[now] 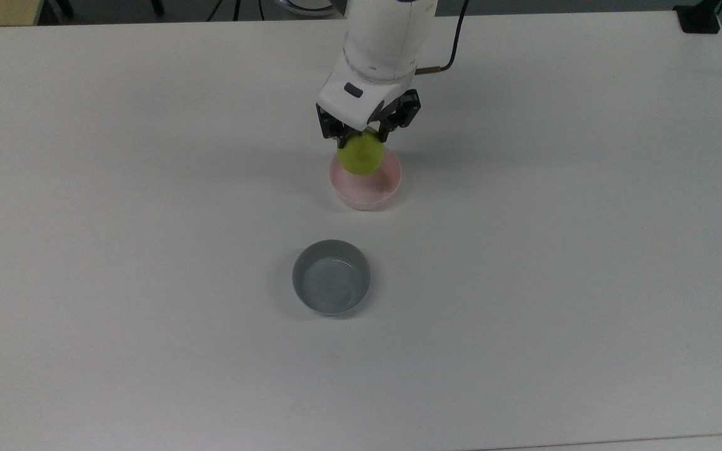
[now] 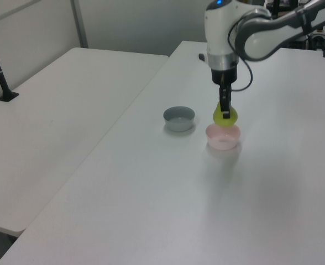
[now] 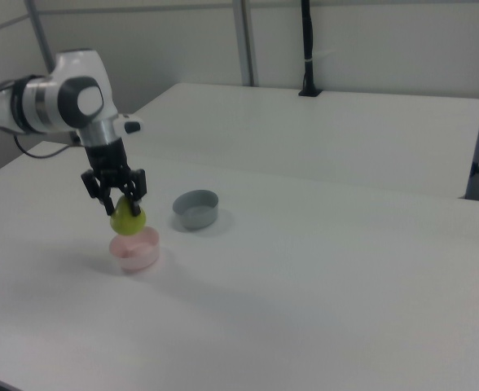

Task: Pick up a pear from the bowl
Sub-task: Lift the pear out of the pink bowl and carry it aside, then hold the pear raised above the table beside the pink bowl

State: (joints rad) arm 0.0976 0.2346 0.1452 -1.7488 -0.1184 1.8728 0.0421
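The yellow-green pear (image 1: 361, 155) (image 2: 225, 115) (image 3: 128, 217) hangs in the air just above the pale pink bowl (image 1: 367, 190) (image 2: 223, 138) (image 3: 135, 252). My gripper (image 1: 362, 134) (image 2: 224, 112) (image 3: 118, 201) is shut on the pear's upper part, with a black finger on each side of it. The bowl stands on the white table with nothing in it, directly below the fruit.
A grey bowl (image 1: 331, 277) (image 2: 179, 118) (image 3: 196, 208) stands on the table (image 1: 586, 250) a short way from the pink one. A second white table (image 2: 57, 99) adjoins this one. A black post (image 3: 307, 49) rises at the far table's edge.
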